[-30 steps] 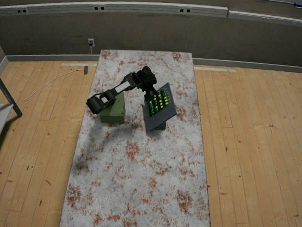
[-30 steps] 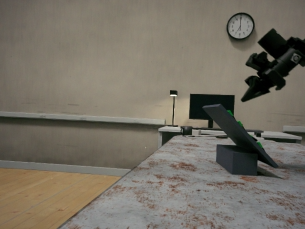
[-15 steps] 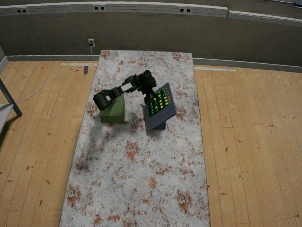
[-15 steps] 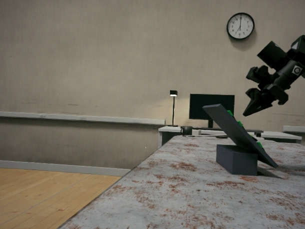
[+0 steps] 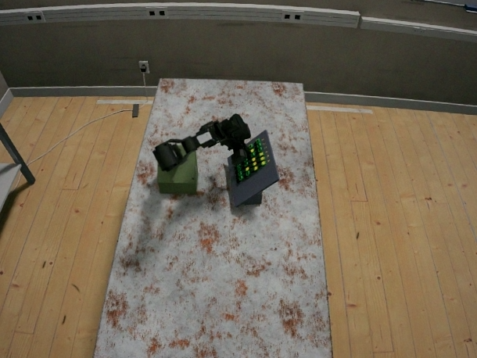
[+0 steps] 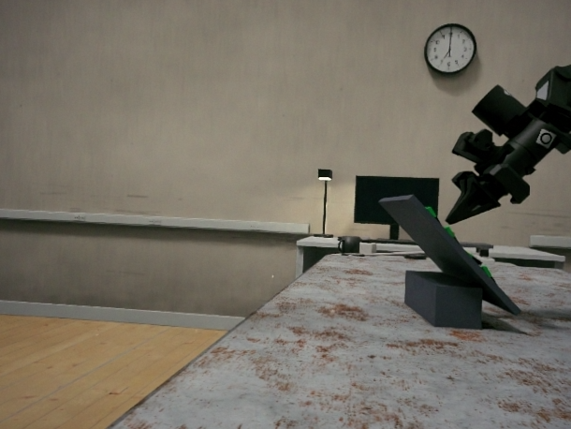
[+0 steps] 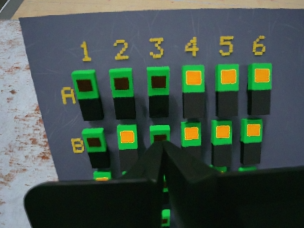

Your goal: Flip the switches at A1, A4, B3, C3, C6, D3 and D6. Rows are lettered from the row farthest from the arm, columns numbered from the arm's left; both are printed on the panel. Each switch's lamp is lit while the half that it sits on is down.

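The dark tilted switch panel stands on a block on the table; it also shows edge-on in the exterior view. In the wrist view row A has lamps dark at A1, A2 and A3, and lit at A4, A5 and A6. In row B, B1 is dark, B2 is lit, B3 is dark, and B4 to B6 are lit. My gripper is shut and empty, its tip just below B3; it hovers close above the panel. Lower rows are hidden by the fingers.
The arm's olive-green base block stands left of the panel. The table's edges lie to both sides, with wooden floor beyond. A desk with a monitor stands behind the table.
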`<state>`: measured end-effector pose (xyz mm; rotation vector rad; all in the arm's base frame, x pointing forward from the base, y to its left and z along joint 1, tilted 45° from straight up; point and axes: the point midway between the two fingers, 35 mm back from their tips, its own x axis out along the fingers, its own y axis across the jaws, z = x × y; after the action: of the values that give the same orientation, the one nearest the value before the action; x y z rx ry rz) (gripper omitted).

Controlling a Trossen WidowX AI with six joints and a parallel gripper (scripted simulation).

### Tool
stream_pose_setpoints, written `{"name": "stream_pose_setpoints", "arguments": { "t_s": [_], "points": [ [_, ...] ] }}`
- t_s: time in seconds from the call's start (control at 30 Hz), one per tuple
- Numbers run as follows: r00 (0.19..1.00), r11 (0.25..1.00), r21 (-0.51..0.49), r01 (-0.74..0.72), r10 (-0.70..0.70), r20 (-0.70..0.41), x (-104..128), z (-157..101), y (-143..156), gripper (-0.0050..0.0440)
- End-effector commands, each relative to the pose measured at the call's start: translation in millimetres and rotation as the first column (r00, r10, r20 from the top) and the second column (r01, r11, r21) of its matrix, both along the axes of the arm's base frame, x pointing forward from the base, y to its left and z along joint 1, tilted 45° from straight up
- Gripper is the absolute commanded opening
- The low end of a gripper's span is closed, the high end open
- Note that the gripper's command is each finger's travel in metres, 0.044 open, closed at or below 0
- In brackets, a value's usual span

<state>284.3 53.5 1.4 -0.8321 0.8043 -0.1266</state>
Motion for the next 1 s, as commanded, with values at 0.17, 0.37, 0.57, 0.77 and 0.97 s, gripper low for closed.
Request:
{"name": "stream_pose_setpoints", "arguments": {
  "t_s": [0.17, 0.37, 0.57, 0.77, 0.97],
  "points": [
    [1.0, 1.0, 0.009, -0.004, 0.004, 0.012, 11.7, -2.7, -0.6, -0.005],
    [1.0, 1.0, 0.011, -0.005, 0.005, 0.018, 15.3, -2.7, -0.2, -0.005],
    [1.0, 1.0, 0.013, -0.005, 0.004, 0.021, 14.5, -2.0, -0.3, -0.005],
    [1.0, 1.0, 0.01, -0.003, 0.003, 0.018, 12.6, -2.7, -1.5, -0.005],
    [1.0, 1.0, 0.01, -0.005, 0.005, 0.016, 15.0, -3.6, -1.0, -0.005]
  ]
}}
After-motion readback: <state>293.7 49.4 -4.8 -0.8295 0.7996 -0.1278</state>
